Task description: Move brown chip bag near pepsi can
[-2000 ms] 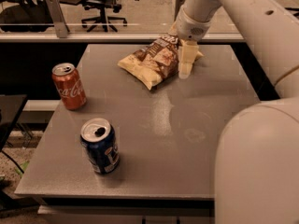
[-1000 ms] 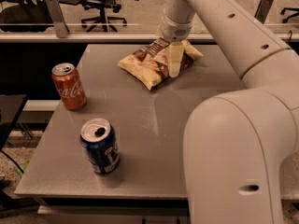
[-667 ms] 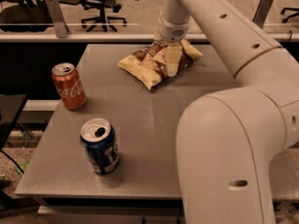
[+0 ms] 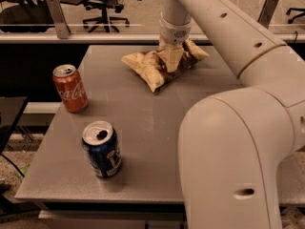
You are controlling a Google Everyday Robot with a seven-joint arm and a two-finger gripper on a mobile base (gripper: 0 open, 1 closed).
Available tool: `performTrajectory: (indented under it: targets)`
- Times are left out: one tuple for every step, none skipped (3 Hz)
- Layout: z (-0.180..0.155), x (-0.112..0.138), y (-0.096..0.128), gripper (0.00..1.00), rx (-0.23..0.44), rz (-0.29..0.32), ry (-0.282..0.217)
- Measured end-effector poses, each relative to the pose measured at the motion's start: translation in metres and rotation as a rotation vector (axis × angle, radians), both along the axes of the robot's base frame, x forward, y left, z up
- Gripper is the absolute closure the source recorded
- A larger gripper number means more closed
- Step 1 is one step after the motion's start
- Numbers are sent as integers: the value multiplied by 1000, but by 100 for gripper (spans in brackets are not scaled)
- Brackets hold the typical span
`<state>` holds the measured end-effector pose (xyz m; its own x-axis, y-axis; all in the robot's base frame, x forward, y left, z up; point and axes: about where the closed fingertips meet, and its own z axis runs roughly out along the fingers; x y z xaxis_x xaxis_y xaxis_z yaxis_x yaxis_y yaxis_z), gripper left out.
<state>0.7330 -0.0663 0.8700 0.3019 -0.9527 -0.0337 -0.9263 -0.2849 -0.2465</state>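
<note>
The brown chip bag lies at the far middle of the grey table, dark brown and pale yellow. My gripper points straight down onto the middle of the bag and touches it from above. The pepsi can stands upright near the front left of the table, dark blue with a silver opened top, well apart from the bag.
A red Coca-Cola can stands upright at the table's left edge. My arm's large white body covers the table's right side. Office chairs and a rail stand behind the far edge.
My gripper has moved left from the bag's right end to over its middle and come down onto it. The bag and both cans have stayed in place.
</note>
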Motion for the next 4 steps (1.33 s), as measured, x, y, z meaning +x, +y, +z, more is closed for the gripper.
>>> performTrajectory:
  targets:
    - [11,-14,-4,85,-2,17,-11]
    - [28,-39,-12,100,20,30,-24]
    - [45,-78,-17,100,51,49,-26]
    - [57,-123,-22,100,79,69,-12]
